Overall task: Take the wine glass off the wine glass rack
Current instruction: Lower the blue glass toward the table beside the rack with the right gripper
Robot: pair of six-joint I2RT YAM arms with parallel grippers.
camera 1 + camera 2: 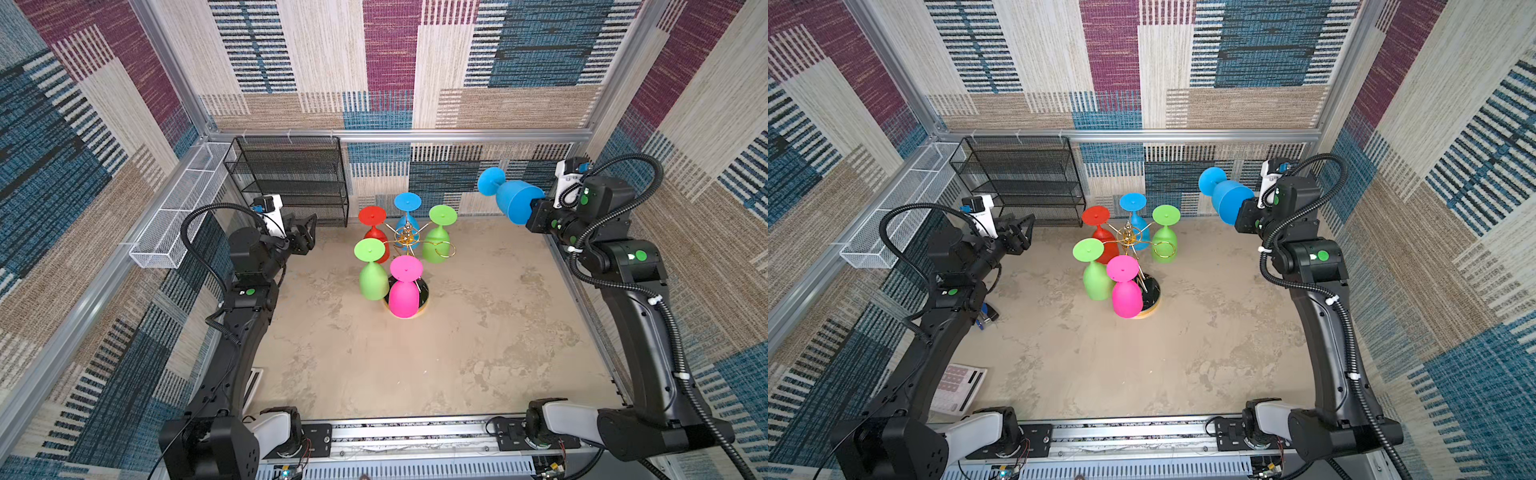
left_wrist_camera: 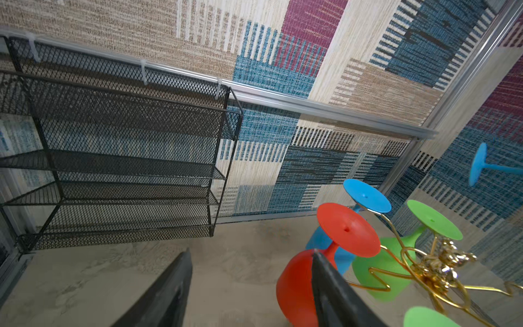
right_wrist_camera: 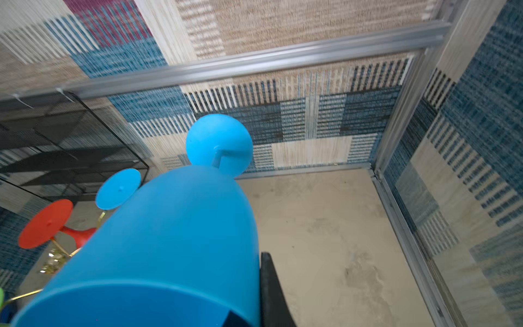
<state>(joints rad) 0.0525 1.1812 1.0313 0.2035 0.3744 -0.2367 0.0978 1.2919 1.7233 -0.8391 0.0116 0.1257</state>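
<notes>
Right gripper is clamped on the rim of a blue wine glass and holds it in the air, nearly on its side, with the bowl at the jaws and the foot pointing toward the back wall. In the right wrist view the bowl lies against 1 black finger. In both top views this glass is off the wine glass rack, up and to the right of it and well apart. 5 more glasses hang upside down on the rack, and 1 gold ring is bare. Left gripper, jaws wide and empty, sits left of the rack, apart from the red glass.
</notes>
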